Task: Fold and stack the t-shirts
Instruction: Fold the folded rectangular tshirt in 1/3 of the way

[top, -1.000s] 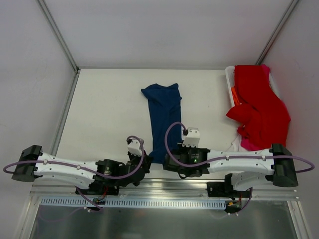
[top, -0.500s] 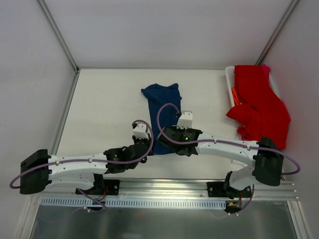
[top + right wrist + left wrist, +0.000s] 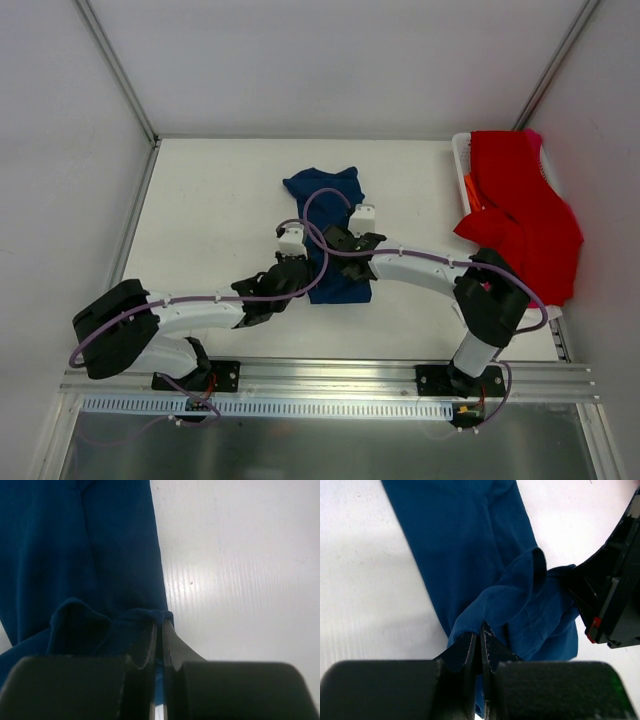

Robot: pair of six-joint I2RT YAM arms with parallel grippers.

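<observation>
A navy blue t-shirt [image 3: 330, 200], folded into a long strip, lies in the middle of the table. My left gripper [image 3: 303, 266] is shut on its near left corner, and in the left wrist view the cloth [image 3: 470, 550] bunches above the closed tips [image 3: 480, 630]. On the near right corner my right gripper [image 3: 333, 243] is shut; the hem of the navy t-shirt [image 3: 75, 545] curls over its tips [image 3: 160, 625]. The held end hangs lifted over the rest of the strip. A red t-shirt [image 3: 520, 210] drapes over the basket at the right, with a bit of pink cloth [image 3: 536, 136] behind it.
The white plastic basket [image 3: 460, 152] stands at the table's right edge under the red shirt. Metal frame posts run along the left edge [image 3: 130, 215] and the back corners. The right gripper's body [image 3: 615, 595] shows close by in the left wrist view.
Both arms have reached away from the near edge toward the far side, carrying the shirt's near end up and over the strip. The red shirt has not moved.
</observation>
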